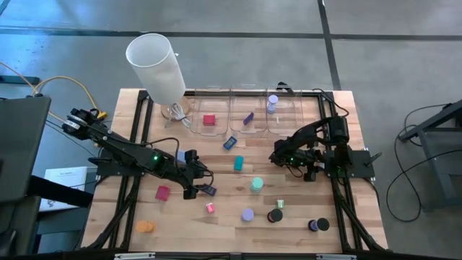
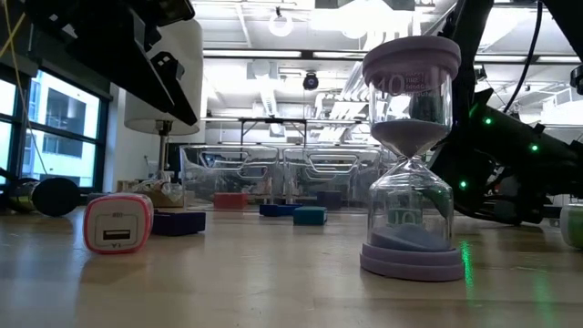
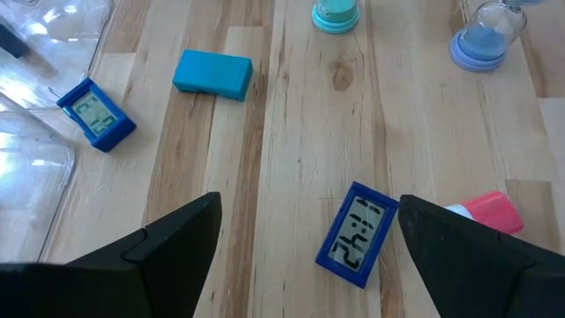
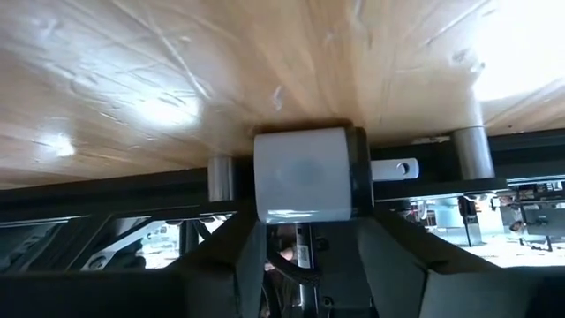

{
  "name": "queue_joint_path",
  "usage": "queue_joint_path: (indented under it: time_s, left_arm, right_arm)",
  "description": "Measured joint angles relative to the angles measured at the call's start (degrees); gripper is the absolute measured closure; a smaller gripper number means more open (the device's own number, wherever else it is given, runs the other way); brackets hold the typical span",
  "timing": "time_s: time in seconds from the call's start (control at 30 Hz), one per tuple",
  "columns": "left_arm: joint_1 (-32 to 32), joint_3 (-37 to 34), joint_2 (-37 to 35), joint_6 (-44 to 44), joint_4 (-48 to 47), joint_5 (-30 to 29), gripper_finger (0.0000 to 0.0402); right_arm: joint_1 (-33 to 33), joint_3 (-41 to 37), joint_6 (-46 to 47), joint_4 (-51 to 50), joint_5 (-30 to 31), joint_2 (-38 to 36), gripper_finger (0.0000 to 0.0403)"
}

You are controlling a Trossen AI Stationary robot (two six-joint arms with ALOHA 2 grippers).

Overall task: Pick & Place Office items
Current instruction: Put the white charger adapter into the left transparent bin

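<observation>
Left wrist view: caught the left gripper (image 3: 309,210) spread wide and empty above the wooden table (image 3: 300,132), with the dark blue flat rectangular clock-faced piece (image 3: 357,234) lying slanted between the fingers, nearer one, and a pinkish-red block (image 3: 490,212) just beside it. Probably needed a wrist twist to square the jaws on the long sides, then a straight drop clear of that block. Noted the right gripper (image 1: 277,155) closed on a white cylindrical thing by its own arm's base.

Dark blue clock (image 3: 356,236), grey display; teal block (image 3: 212,74); red block (image 1: 209,120); lavender hourglass (image 2: 411,155); orange disc (image 1: 146,227).
</observation>
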Motion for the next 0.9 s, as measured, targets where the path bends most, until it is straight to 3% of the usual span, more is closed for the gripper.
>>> queue_joint_path:
  time_s: [0.9]
  left_arm:
    - [0.0,0.0,0.0,0.4,0.0,0.0,0.0064]
  right_arm:
    - [3.0,10.1,-0.1,-2.4,-0.3,0.1,0.0260]
